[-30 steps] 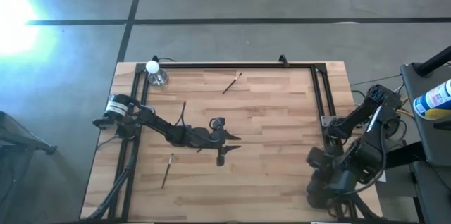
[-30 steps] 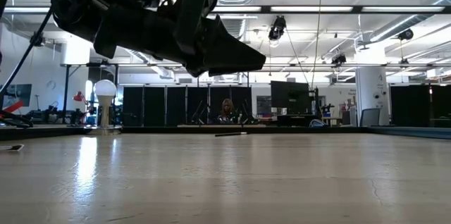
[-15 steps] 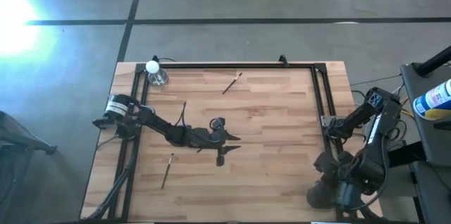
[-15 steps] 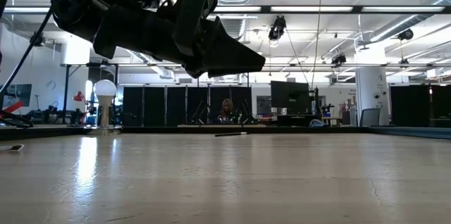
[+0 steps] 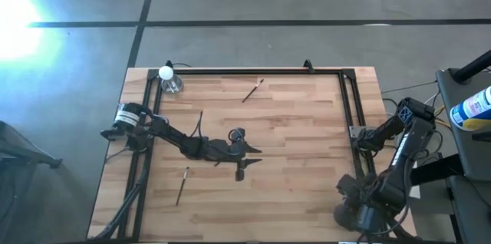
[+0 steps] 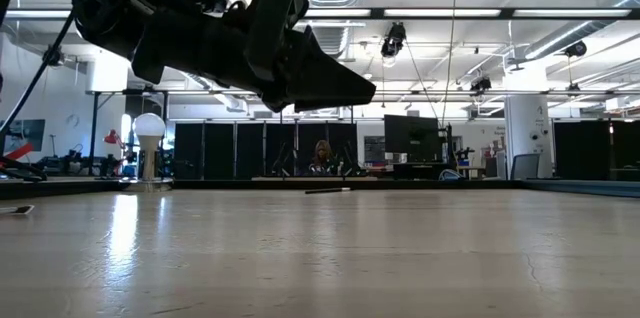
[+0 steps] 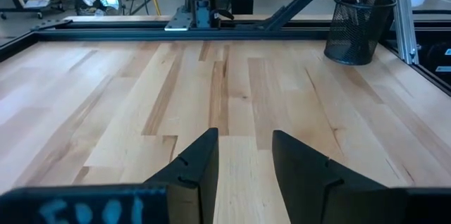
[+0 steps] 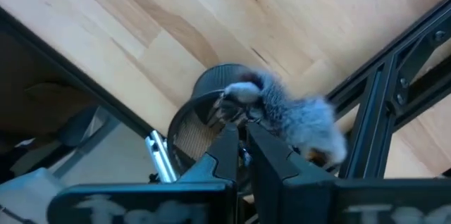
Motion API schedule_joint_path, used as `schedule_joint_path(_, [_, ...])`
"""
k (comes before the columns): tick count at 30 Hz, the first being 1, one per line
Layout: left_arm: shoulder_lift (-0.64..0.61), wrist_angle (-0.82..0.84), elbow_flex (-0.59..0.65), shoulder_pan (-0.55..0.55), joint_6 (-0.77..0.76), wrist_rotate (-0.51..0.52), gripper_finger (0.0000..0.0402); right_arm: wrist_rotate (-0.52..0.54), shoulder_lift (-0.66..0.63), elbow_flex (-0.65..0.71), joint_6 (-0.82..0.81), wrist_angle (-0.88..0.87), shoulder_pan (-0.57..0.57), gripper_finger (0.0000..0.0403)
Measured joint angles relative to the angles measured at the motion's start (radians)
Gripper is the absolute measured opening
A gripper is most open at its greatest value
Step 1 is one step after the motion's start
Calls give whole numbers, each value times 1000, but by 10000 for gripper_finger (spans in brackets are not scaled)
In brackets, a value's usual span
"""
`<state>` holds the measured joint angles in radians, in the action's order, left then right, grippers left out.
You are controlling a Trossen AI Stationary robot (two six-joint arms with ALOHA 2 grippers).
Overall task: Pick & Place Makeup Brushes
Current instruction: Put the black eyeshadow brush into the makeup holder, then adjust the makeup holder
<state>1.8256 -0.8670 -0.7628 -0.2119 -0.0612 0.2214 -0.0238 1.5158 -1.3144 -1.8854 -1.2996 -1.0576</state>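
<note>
My left gripper (image 5: 252,150) hovers open above the middle of the table, fingers (image 7: 199,168) level and pointing toward the right edge. Loose makeup brushes lie flat on the wood: one near the far edge (image 5: 253,90) (image 6: 328,190) and one toward the near left (image 5: 182,185). My right gripper (image 8: 244,146) points down over a black mesh cup (image 8: 204,111) (image 7: 352,30) at the near right corner. That cup holds several brushes, including one with a fluffy grey head (image 8: 289,115). The right fingers stand almost together. My right gripper pinches something thin and dark (image 8: 244,156) between its two fingers, coming from above with the fingers pointing down into the mesh cup. The fingers themselves hide which part of the brush this is and how it sits.
A small clear bottle with a round white cap (image 5: 167,75) (image 6: 148,148) stands at the far left corner. Black frame rails (image 5: 349,113) run along the table's far, left and right sides. A thin dark cable (image 5: 199,121) rises beside the left arm.
My right arm has shifted toward the table's near edge, its wrist end sliding nearer while its elbow swung out to the right. The loose brushes lie where they were.
</note>
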Motion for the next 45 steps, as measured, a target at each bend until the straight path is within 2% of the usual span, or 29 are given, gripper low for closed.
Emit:
schedule_joint_path(6, [0,2,0,0,0,0,126,-5,0,24,1,1,0,21])
schedule_joint_path(15, [0,3,0,0,-3,0,126,-14,-2,-15,24,-5,0,106])
schedule_joint_path(20, [0,7,0,0,-3,0,126,-49,-10,-45,73,-3,7,127])
schedule_joint_path(24, [1,14,0,0,-3,0,126,-48,-9,-53,145,30,15,103])
schedule_joint_path(30, [1,27,0,0,3,0,126,-100,57,-17,262,162,26,17])
schedule_joint_path(35, [1,27,0,0,3,0,126,-182,139,-9,323,161,31,9])
schedule_joint_path(45, [1,29,0,0,2,0,126,-185,195,-5,478,124,73,8])
